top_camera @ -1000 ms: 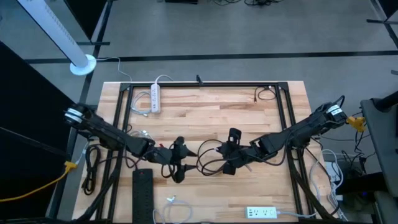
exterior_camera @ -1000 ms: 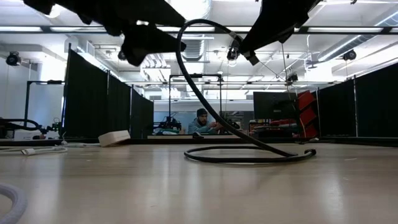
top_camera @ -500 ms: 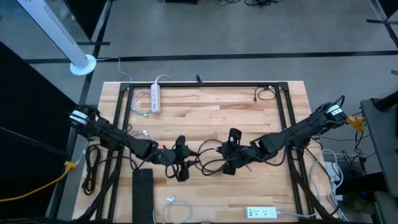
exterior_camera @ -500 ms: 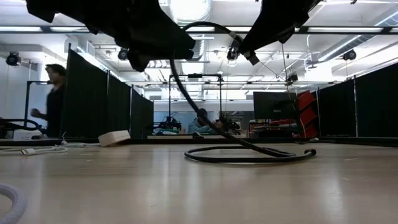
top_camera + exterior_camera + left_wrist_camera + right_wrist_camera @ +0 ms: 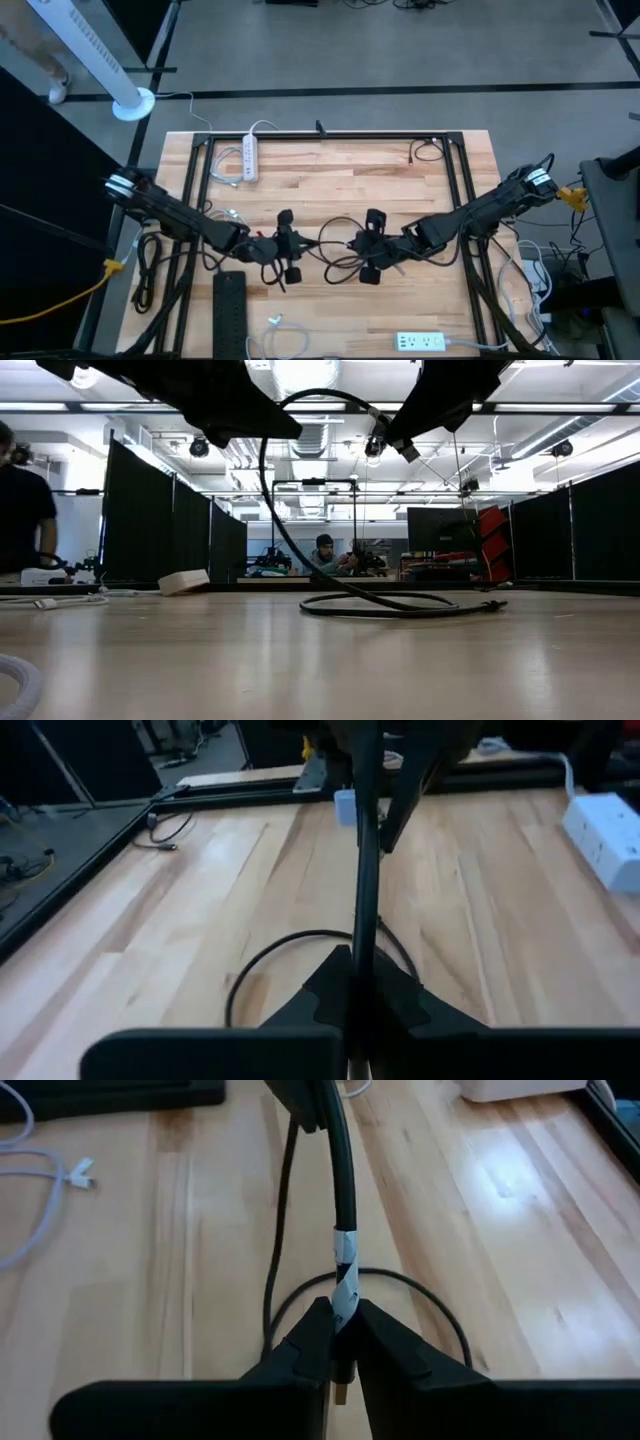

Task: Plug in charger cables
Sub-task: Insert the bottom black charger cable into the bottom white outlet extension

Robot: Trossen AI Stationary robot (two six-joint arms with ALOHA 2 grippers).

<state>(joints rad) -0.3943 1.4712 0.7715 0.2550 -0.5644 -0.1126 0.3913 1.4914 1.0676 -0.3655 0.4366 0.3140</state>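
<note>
Both arms meet over the middle of the wooden tabletop, the right holding one end of a black charger cable and the left holding it partway along. The left gripper has its fingers closed on the cable, which runs straight out from between them toward the other arm. The right gripper likewise has its fingers clamped on the cable, just below a band of white tape wrapped round it; the cable rises from these fingers and goes on toward the left arm.

Between the two sets of fingers the cable arches up in a tall loop, and a slack coil of it lies flat on the tabletop beneath and just ahead of both grippers. That coil shows under the left fingers in the left wrist view and under the right fingers in the right wrist view.

Beyond the left fingers, off to one side, lies a white power strip. Near the right fingers a thin white cable with a small plug end rests on the wood, with a black power strip past it. Another white power strip lies at the far edge of the tabletop, well apart from both grippers.

In the room behind, a person sits at a desk and another stands at the side.
</note>
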